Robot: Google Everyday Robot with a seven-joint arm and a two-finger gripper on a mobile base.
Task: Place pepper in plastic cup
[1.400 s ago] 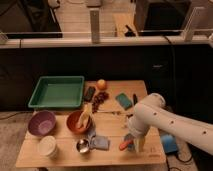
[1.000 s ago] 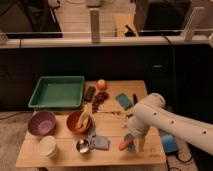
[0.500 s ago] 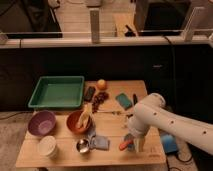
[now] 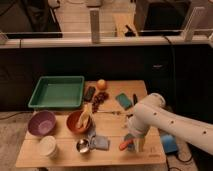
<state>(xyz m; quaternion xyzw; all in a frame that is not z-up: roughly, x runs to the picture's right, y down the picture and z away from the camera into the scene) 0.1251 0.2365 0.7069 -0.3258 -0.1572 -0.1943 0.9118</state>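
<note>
**Gripper down at the pepper, cup far across the table**

The purple bowl (image 4: pixel 41 123) sat just left of the orange bowl (image 4: pixel 76 123), nearly touching it. The plastic cup (image 4: pixel 48 146) stood upright at the front left of the orange bowl, near the table (image 4: pixel 112 131) edge, mouth up. The green tray (image 4: pixel 57 92) lay behind the orange bowl and a little to its left. A small metal cup (image 4: pixel 82 146) stood just in front of the orange bowl, with a blue cloth (image 4: pixel 100 143) beside it, to the front right of the bowl. Behind and right of the orange bowl lay the dark grapes (image 4: pixel 100 98), and farther back the round orange fruit (image 4: pixel 101 84). The pepper (image 4: pixel 123 146) lay well to the right of the orange bowl and nearer the front edge, far from the plastic cup. The gripper (image 4: pixel 133 145) hung at the pepper's right end, at the end of the white arm (image 4: pixel 155 117). Whether it had clenched on the pepper or was released could not be told.
</note>
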